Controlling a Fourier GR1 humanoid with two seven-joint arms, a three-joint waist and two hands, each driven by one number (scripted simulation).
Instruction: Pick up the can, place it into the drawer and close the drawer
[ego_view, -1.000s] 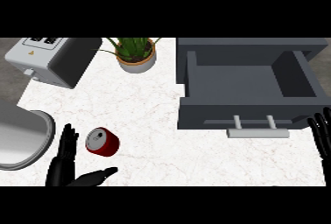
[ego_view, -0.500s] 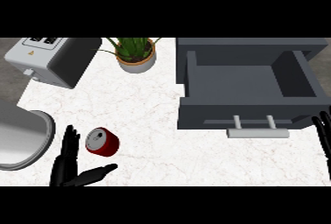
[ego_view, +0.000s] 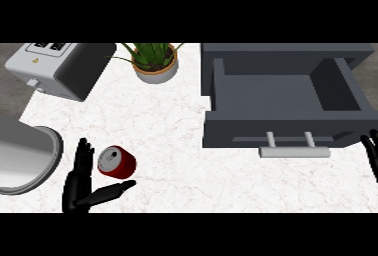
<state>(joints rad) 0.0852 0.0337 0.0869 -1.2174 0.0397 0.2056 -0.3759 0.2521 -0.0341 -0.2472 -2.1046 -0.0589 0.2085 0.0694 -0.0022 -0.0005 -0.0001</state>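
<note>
Counter (ego_view: 177, 150) lies bare between can (ego_view: 117, 161) and drawer (ego_view: 284, 97).

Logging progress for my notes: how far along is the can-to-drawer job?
Early. Done: the drawer stands open. In hand: the left hand, open, flanks the red can standing on the counter, ungripped. Left: grasp, place, close. Right hand rests at the right edge.

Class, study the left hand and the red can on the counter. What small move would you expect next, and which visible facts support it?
Probably the left hand should curl its fingers and thumb around the can. The hand is open, the can sits between its raised fingers and its thumb, and nothing grips it yet. The drawer already stands open, ready for the can.
</note>
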